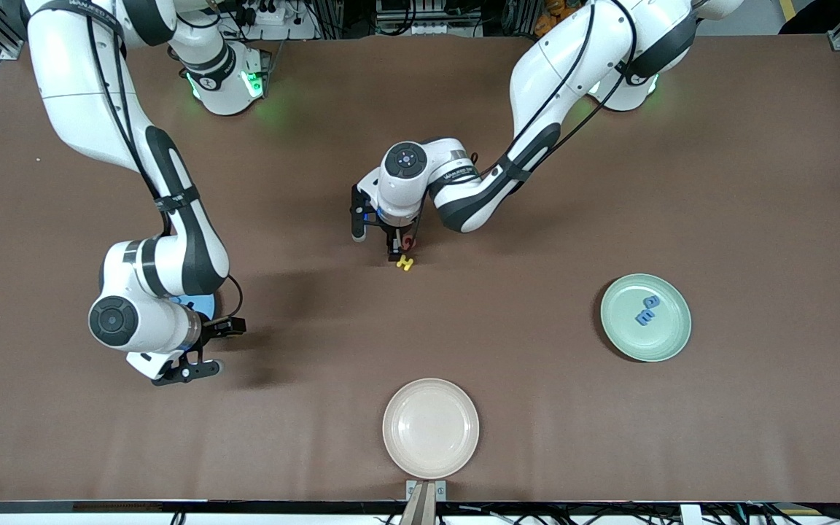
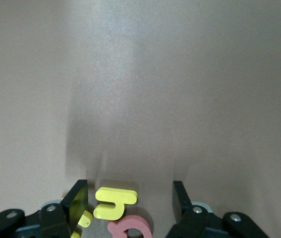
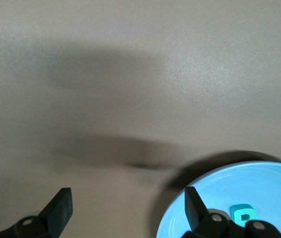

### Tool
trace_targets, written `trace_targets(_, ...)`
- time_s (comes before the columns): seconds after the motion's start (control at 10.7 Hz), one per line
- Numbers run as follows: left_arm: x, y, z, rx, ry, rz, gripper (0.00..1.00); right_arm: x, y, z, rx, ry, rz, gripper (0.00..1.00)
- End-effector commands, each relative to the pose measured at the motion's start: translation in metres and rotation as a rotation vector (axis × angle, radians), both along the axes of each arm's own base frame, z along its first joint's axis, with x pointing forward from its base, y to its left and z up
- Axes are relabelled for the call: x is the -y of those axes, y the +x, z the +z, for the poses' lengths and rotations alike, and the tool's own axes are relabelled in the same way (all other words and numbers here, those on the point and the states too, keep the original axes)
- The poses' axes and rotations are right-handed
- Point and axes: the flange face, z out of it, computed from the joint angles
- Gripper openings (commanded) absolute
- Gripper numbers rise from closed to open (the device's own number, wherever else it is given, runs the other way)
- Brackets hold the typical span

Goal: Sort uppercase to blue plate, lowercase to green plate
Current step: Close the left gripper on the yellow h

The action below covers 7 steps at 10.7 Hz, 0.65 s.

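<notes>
Plates: three. Green plate (image 1: 664, 343), toward left arm's end: two blue lowercase letters (image 1: 647, 309). Blue plate (image 3: 279, 183) under right arm: teal letter (image 3: 243, 213). Cream plate (image 1: 431, 429): nothing.

Desk centre: yellow letters (image 2: 114, 202), red letter (image 2: 130, 229).

Left tool (image 2: 130, 203): jaws apart around yellow letter, no grip. Right tool (image 3: 128, 206): wide open, holding nothing, over blue plate edge.

High front camera; wrist cameras skim table (image 1: 719, 182).

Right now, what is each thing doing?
Left gripper: open, down around a yellow letter and a red letter.
Right gripper: open, over the blue plate.
Blue plate: holds a teal letter.
Green plate: holds two blue letters.
White plate: empty.
</notes>
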Motion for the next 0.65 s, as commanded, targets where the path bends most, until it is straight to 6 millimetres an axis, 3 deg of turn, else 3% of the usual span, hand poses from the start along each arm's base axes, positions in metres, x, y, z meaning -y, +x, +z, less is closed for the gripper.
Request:
trace_targets(0.0,0.0019,-0.0004,-0.0025,0.014,0.0,-0.024,0.77,0.0009,0.001,0.0015,0.005,0.006,-0.011,1.0)
trace_targets(0.56,-0.0003,0.0017,-0.004,0.031,0.007,-0.036,0.76,0.0008,0.0007,0.001,0.004,0.007,-0.012,1.0)
